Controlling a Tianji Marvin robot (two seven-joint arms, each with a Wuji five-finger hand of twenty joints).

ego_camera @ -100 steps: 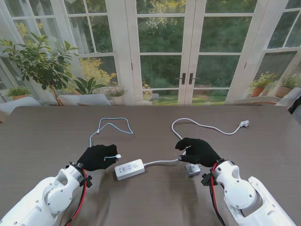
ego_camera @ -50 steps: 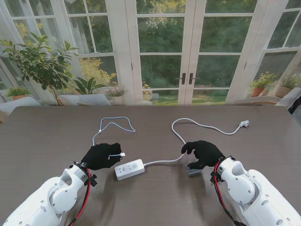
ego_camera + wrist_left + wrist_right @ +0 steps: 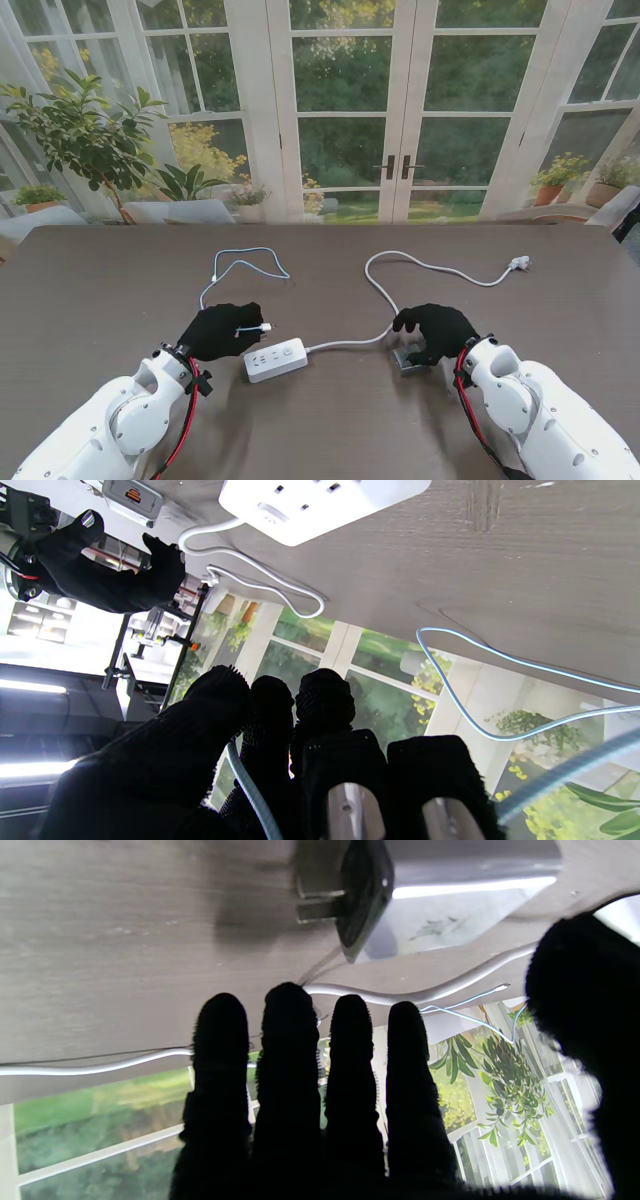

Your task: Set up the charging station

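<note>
A white power strip [image 3: 275, 359] [image 3: 320, 505] lies on the table between my hands. Its white cord [image 3: 372, 270] loops away to a plug [image 3: 518, 263] at the far right. My left hand [image 3: 222, 330] [image 3: 280, 760] is shut on the USB plug [image 3: 262, 327] of a light-blue cable [image 3: 245, 262] [image 3: 500, 655], just left of the strip and apart from it. A grey charger adapter [image 3: 408, 360] [image 3: 425, 890] lies on its side with its prongs bare. My right hand [image 3: 435, 330] [image 3: 310, 1090] hovers open over it, fingers curved, not gripping it.
The dark wooden table [image 3: 100, 290] runs back to glass doors and potted plants. The blue cable's slack curls on the table beyond my left hand. The strip's white cord [image 3: 410, 995] passes just beyond my right fingertips.
My right hand has drawn back from the white cord, moving right and nearer to me over the adapter. My left hand has carried the cable plug slightly right, toward the strip.
</note>
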